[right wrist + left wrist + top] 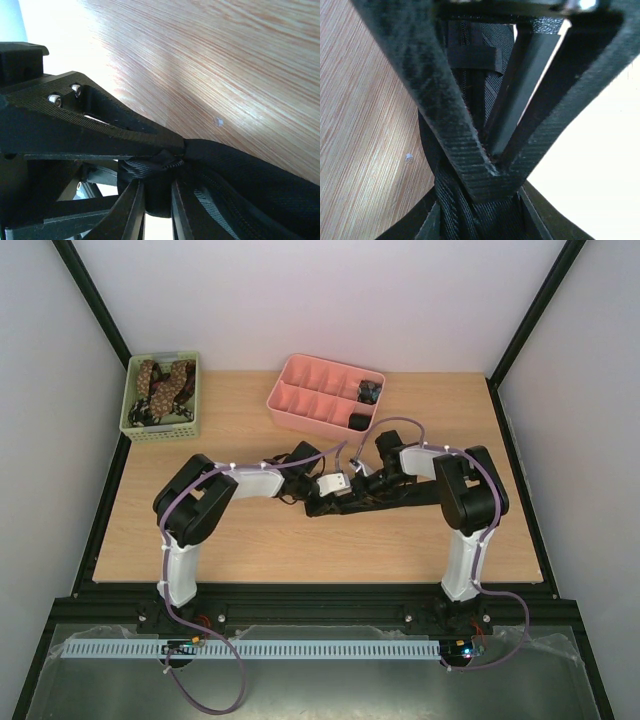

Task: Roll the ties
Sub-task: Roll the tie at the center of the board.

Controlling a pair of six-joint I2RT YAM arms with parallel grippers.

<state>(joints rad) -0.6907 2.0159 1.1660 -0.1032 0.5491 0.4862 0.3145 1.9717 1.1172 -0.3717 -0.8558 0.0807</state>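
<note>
Left gripper (490,167) and right gripper (175,156) each clamp the black tie (260,190), nearly closed, so uneven pulling could slip it free.

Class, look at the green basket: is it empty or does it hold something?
It holds something: brown ties with pale spots lie heaped inside the green basket.
</note>
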